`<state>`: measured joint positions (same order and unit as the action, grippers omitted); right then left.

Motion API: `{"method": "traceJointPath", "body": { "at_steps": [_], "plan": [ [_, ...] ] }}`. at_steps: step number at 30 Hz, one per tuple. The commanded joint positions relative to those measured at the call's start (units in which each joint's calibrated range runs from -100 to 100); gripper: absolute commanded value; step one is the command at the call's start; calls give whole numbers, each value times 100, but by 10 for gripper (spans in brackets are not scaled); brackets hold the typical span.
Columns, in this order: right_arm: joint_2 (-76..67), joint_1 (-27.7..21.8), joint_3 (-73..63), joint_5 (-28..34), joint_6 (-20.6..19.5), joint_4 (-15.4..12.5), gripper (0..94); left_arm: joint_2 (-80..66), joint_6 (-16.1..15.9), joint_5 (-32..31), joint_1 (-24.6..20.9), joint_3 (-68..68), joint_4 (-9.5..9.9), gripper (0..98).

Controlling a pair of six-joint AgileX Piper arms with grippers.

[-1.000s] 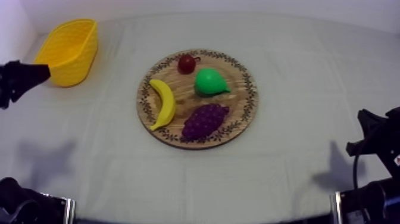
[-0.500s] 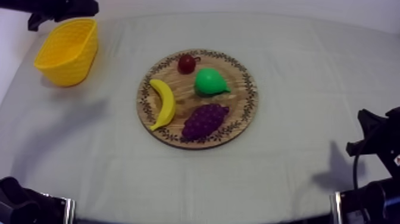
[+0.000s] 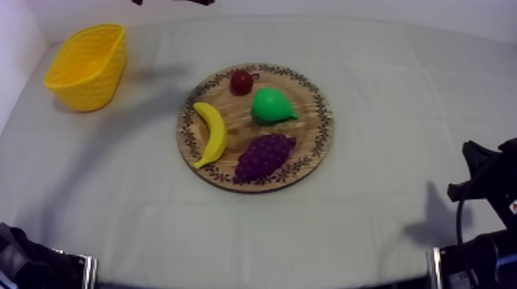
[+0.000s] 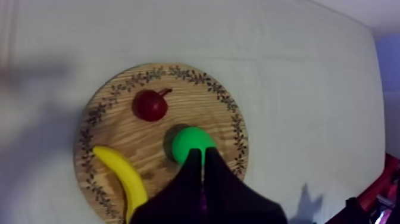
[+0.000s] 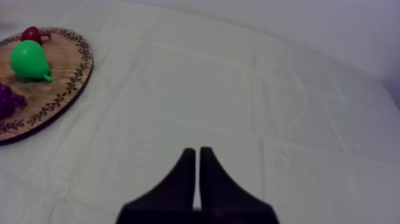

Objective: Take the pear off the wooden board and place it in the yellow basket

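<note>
Pear [image 3: 269, 105] lies on wooden board [image 3: 311, 132]; left jaws together above it.

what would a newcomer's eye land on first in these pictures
The round wooden board in the middle of the cloth draws the eye, carrying a bright green pear, a banana, purple grapes and a small red fruit. A yellow basket stands at the far left corner. The left gripper, shut, hangs above the board, pointing at the pear.
</note>
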<state>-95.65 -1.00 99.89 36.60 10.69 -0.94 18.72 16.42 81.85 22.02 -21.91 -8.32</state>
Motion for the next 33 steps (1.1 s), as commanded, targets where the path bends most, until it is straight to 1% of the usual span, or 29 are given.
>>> {"method": "traceJointPath", "body": {
  "at_steps": [1,8,14,18,19,22,28,30,33],
  "plan": [
    [-2,0,0,1,3,-1,4,557,-7,34,120,-427,-10,0],
    [-2,0,0,1,3,-1,4,1204,47,135,415,-959,-74,0],
    [-2,0,0,1,3,-1,4,1424,67,160,530,-1039,-103,0],
    [-2,0,0,1,3,-1,4,1444,-24,261,547,-997,-95,0],
    [-2,0,0,1,3,-1,4,1446,-109,334,546,-991,-87,0],
    [-2,0,0,1,3,-1,4,1448,-548,554,529,-990,-64,0],
    [-2,0,0,1,3,-1,4,1442,-2159,1014,489,-1140,-158,0],
    [-2,0,0,1,3,-1,4,1435,-2613,1168,486,-1179,-175,0],
    [-2,0,0,1,3,-1,4,1424,-3202,1362,500,-1194,-214,0]
  ]
}}
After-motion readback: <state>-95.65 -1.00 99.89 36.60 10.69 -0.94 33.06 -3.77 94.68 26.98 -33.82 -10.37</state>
